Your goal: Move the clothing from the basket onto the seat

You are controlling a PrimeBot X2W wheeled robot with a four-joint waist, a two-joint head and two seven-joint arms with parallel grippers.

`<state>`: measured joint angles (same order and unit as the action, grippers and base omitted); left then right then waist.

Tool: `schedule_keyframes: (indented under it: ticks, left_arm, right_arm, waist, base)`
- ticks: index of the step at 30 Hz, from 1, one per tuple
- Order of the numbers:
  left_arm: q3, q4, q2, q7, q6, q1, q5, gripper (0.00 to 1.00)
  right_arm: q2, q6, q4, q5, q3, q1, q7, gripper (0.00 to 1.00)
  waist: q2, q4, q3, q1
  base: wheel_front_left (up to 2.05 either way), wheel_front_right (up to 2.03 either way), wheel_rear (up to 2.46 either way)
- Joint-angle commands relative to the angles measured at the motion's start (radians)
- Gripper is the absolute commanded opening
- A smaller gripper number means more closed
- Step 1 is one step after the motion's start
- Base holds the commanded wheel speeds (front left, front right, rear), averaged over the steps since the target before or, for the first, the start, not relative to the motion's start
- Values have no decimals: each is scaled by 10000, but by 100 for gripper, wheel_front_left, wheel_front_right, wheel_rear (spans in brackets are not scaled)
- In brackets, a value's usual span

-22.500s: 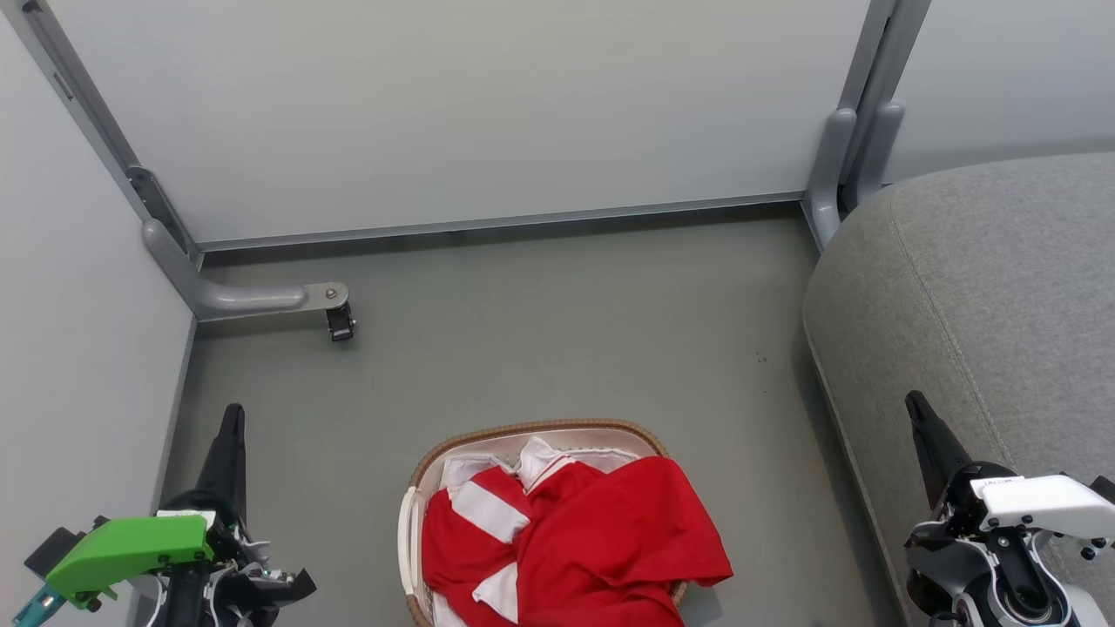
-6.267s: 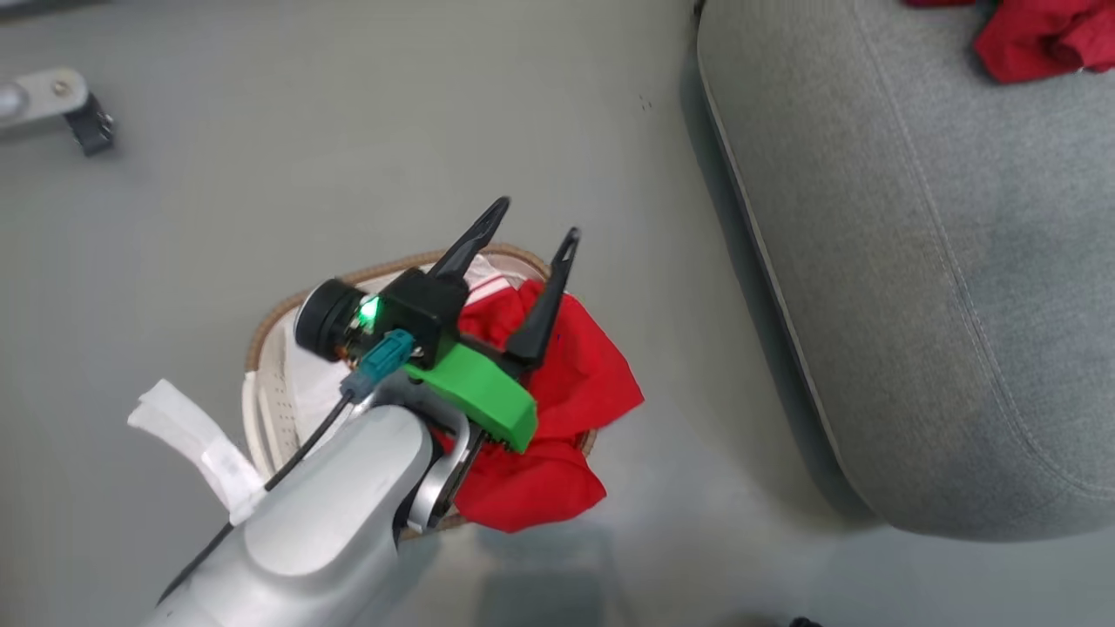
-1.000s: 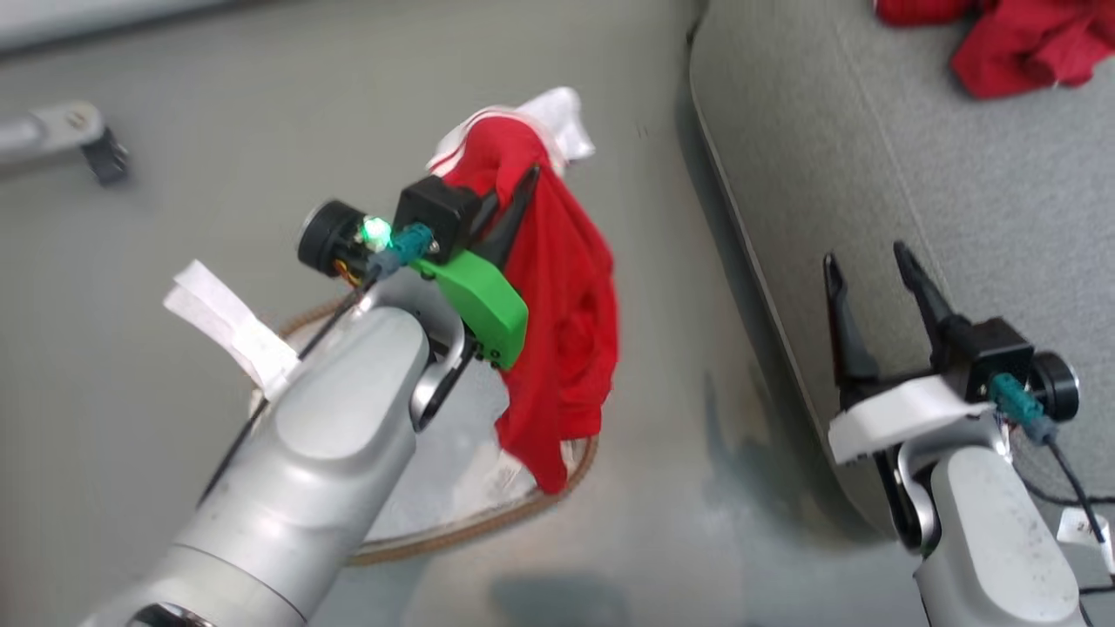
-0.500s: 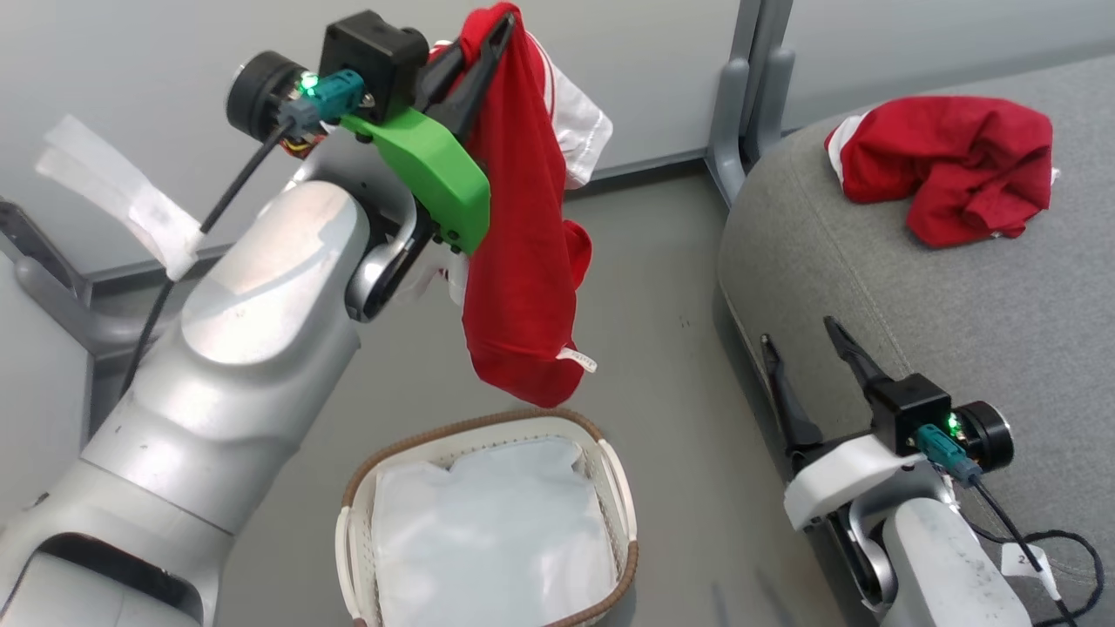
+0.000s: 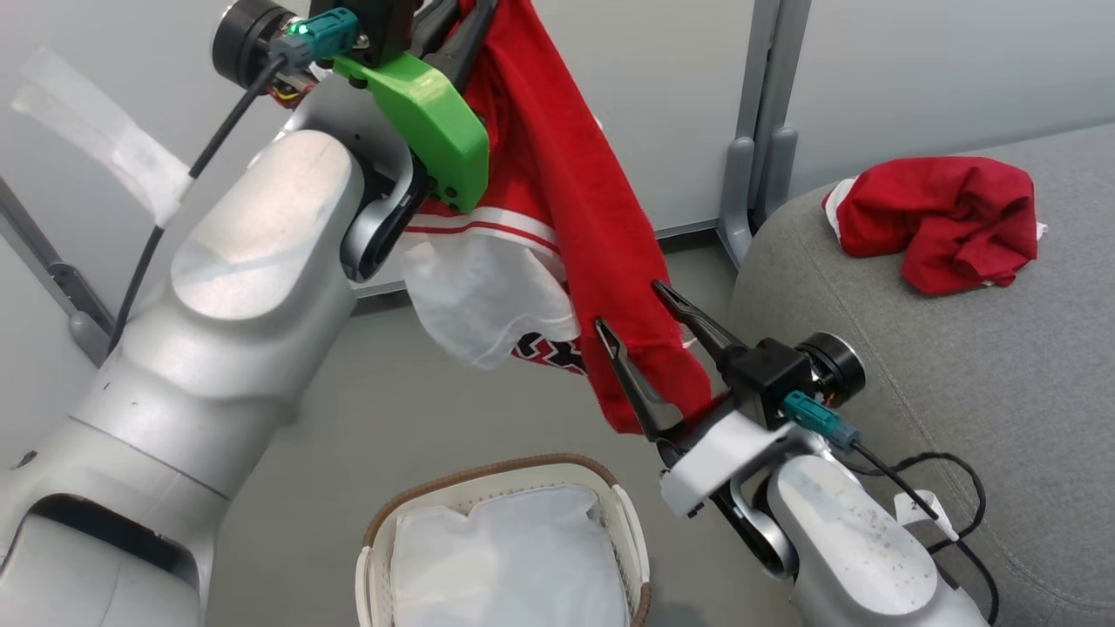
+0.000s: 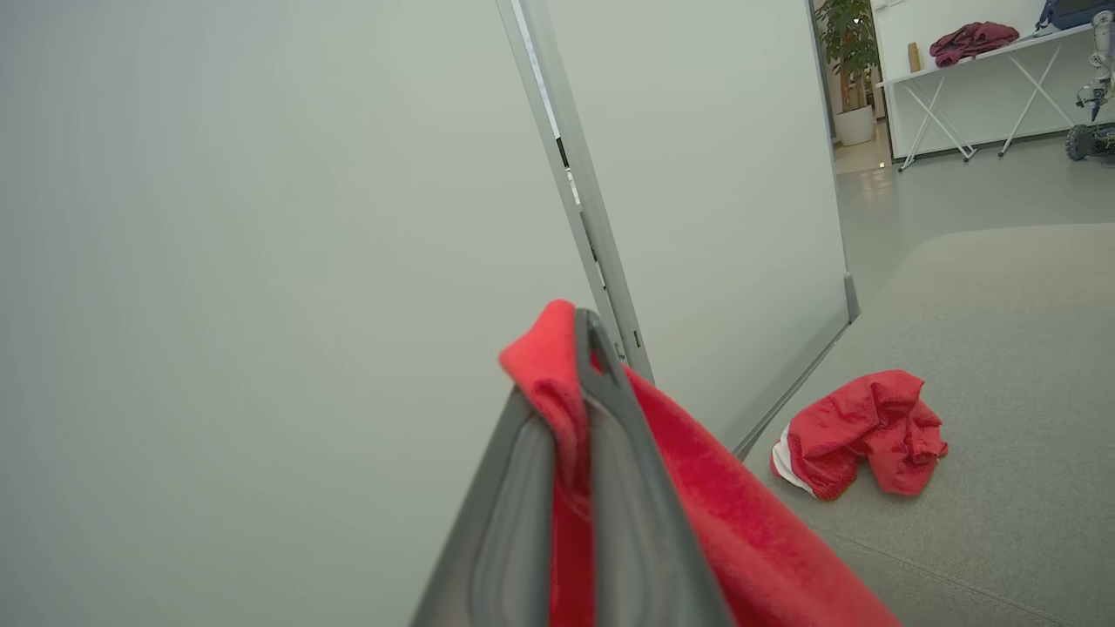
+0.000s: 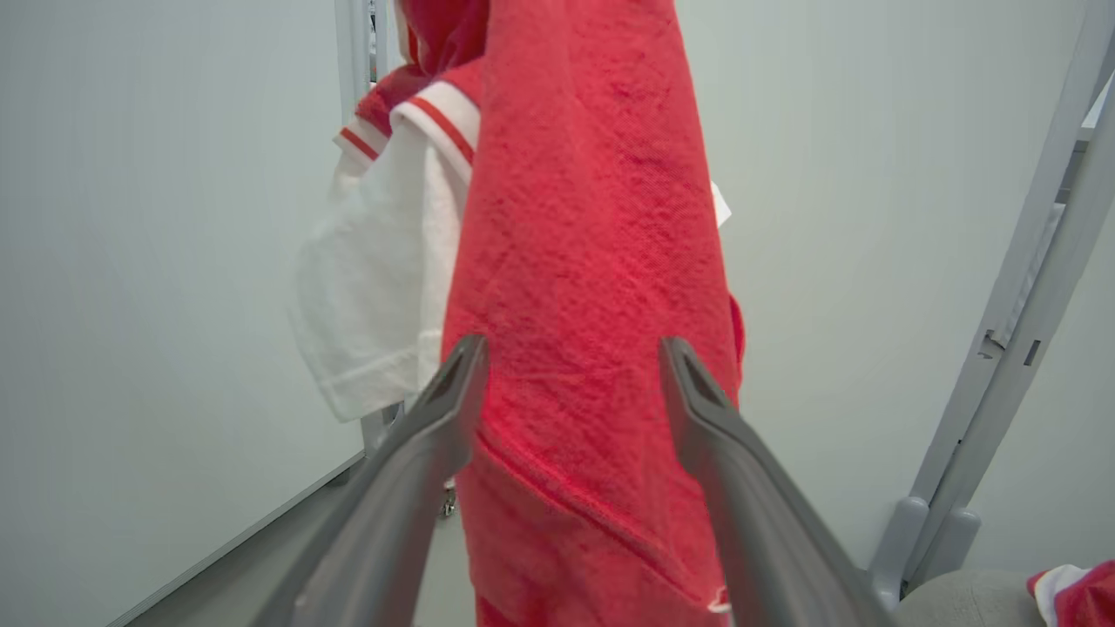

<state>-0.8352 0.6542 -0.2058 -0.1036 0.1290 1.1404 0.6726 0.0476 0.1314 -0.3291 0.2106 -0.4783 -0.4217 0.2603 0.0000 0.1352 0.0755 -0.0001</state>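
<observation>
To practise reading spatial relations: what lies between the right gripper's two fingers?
The garment, hanging in the right gripper's open gap; the right wrist view shows it.

My left claw is clamped tight on a fold of a bright red thin-fabric garment, which trails off to the lower right. Beyond it, a second crumpled red-and-white garment lies on the grey upholstered seat.

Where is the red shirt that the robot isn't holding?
In the head view, the loose red shirt lies crumpled at the upper right on the grey seat, near the partition post.
</observation>
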Motion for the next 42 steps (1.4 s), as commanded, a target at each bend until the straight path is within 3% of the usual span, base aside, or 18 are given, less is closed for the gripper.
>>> schedule_keyframes:
  ticks: [1,17,32,42]
  left_arm:
    - [-105,-18,98,-34,22,143,66,0]
    - [-1012,-504,502,-255,21,528,802,0]
    - [-1610,-677,806,-519,21,696,1219,0]
    - [-1869,-736,890,-627,22,637,1542,0]
  right_arm:
    - [48,-14,-149,6,-96,-268,-38,100]
    - [45,-14,-2611,-74,-57,-2091,18,100]
    - [45,-14,-4608,1886,-2835,-3541,52,100]
    - [44,-14,-4949,2859,-3766,-4441,60,100]
  waist:
    - [0,-117,36,1]
    - [0,-727,56,1]
    - [0,-1245,47,1]
    - [0,-1527,82,1]
  base:
    - [0,0,0]
    - [0,0,0]
    - [0,0,0]
    - [0,0,0]
